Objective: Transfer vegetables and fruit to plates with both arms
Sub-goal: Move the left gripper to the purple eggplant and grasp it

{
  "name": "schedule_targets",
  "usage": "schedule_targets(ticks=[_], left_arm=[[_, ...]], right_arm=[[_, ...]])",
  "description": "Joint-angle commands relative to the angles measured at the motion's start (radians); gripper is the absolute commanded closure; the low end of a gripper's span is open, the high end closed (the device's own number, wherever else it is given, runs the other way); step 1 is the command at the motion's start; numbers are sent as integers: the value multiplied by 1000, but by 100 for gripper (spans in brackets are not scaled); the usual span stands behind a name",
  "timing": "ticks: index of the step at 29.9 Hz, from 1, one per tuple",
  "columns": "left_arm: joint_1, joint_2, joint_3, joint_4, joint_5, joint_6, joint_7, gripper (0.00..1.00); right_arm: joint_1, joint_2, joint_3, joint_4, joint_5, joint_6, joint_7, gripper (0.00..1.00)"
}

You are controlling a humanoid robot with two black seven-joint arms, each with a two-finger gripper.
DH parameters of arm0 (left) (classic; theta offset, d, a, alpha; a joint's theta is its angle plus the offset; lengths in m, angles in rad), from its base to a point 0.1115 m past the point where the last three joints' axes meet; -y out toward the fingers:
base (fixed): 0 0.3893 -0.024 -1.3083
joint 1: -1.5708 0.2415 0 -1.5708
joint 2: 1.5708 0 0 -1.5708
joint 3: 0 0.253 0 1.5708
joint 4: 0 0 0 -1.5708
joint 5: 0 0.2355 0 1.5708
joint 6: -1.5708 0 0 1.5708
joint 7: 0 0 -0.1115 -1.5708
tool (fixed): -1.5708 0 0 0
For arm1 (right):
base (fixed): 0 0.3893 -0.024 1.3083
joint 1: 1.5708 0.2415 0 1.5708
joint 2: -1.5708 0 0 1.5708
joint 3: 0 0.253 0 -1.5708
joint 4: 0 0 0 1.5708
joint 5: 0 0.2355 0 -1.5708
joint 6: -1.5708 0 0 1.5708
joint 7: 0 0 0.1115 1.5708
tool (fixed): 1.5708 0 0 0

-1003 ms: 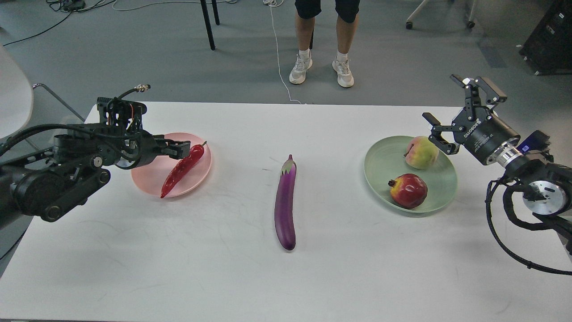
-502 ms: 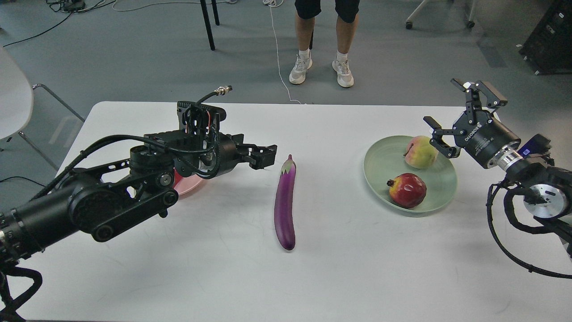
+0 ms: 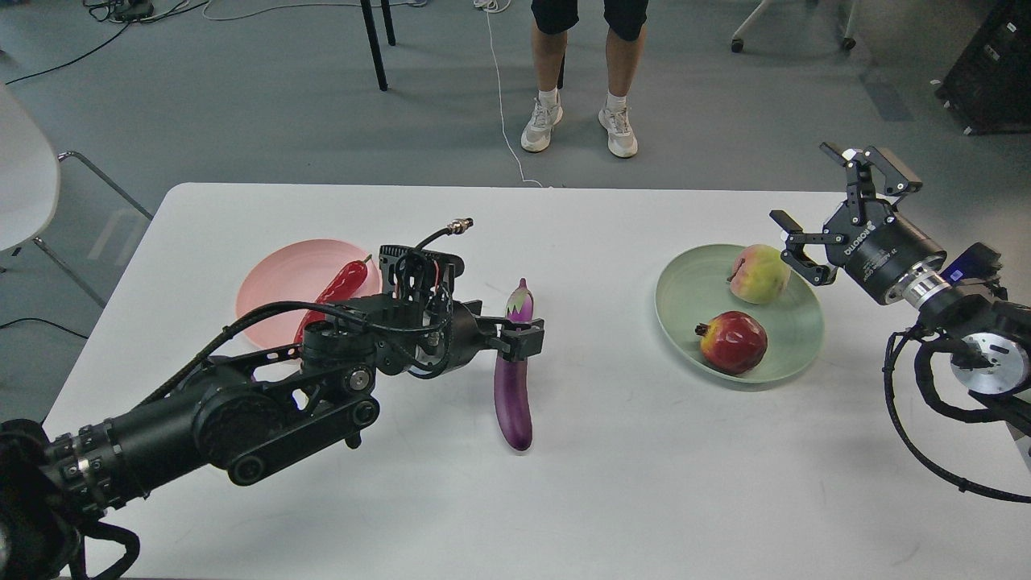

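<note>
The purple eggplant [image 3: 514, 399] lies lengthwise at the table's middle. My left gripper [image 3: 519, 338] is right at its upper half, fingers open above it; the eggplant still rests on the table. The red chili pepper [image 3: 342, 280] lies on the pink plate [image 3: 274, 282] at the left, partly behind my left arm. The peach [image 3: 759, 274] and the pomegranate [image 3: 733, 341] sit on the green plate [image 3: 685, 298] at the right. My right gripper [image 3: 801, 184] is open and empty, held above the plate's far right edge, just right of the peach.
A person's legs [image 3: 580, 72] stand beyond the far table edge, with a chair leg [image 3: 374, 44] and floor cables nearby. A white chair [image 3: 24, 177] is at the far left. The white table [image 3: 564, 499] has bare surface along the front.
My left arm has swung right from the pink plate, leaving the chili pepper there, and moved over to the eggplant. My right gripper has drifted slightly right, still open.
</note>
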Motion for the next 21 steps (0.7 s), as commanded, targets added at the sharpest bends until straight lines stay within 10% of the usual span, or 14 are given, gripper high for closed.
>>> schedule_targets(ticks=[1, 21], left_arm=[[-1, -1, 25, 2, 0, 14, 0, 2], [15, -79, 29, 129, 8, 39, -5, 2]], right_arm=[[-1, -1, 2, 0, 0, 0, 0, 2], [-8, -36, 11, 21, 0, 0, 0, 2]])
